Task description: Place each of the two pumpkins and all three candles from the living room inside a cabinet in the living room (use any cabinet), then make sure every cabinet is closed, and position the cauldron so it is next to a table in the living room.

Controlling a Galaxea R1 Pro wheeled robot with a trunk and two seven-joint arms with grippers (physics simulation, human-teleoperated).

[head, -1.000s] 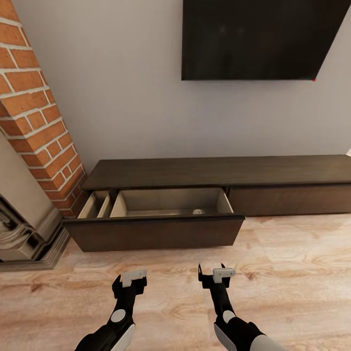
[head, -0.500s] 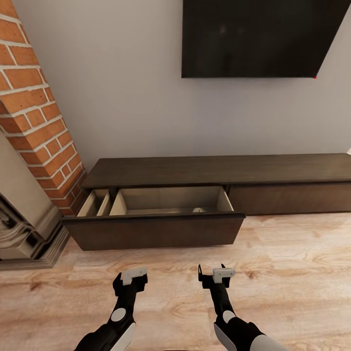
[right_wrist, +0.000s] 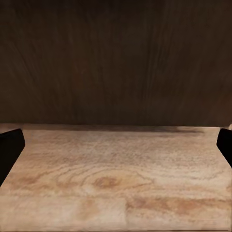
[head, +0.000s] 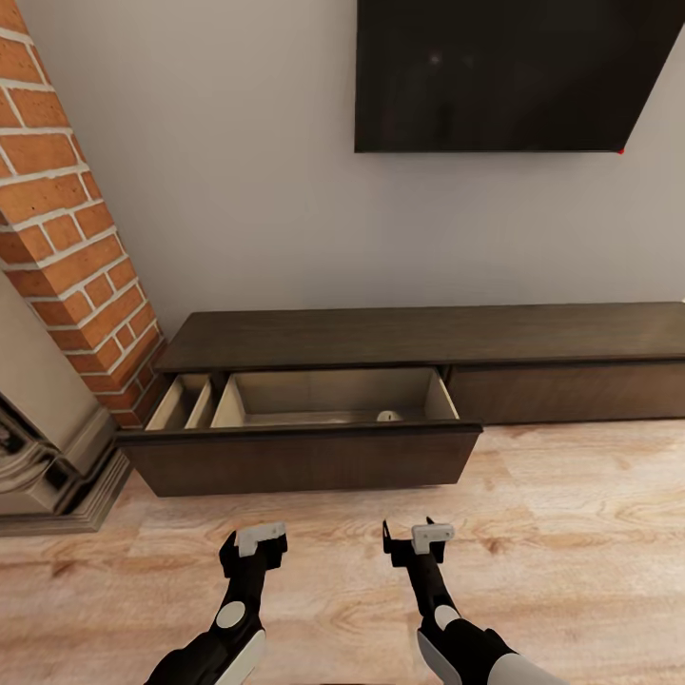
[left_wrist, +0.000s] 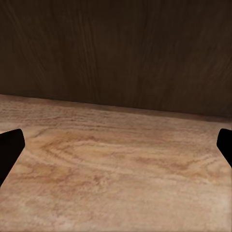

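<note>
The cabinet (head: 419, 335) is a long, low dark-brown unit against the wall. Its left drawer (head: 304, 459) is pulled out, showing pale beige compartments. A small pale stubby thing that looks like a candle (head: 387, 415) peeks over the drawer front near the right inner corner. My left gripper (head: 254, 544) and right gripper (head: 411, 537) hover low over the floor just in front of the drawer, both open and empty. The wrist views face the dark drawer front (left_wrist: 116, 48) (right_wrist: 116, 58), with the fingertips (left_wrist: 9, 147) (right_wrist: 9, 145) spread wide apart. The pumpkins, cauldron and table are out of view.
A brick fireplace column (head: 67, 209) and its grey stone base (head: 52, 466) stand at the left, close to the drawer's end. A dark TV (head: 504, 76) hangs on the wall. The cabinet's right drawer front (head: 571, 392) is closed. Wooden floor (head: 571, 533) stretches to the right.
The whole picture has shifted slightly, so the camera moved a little. Both arms keep the same pose and the drawer stays open.
</note>
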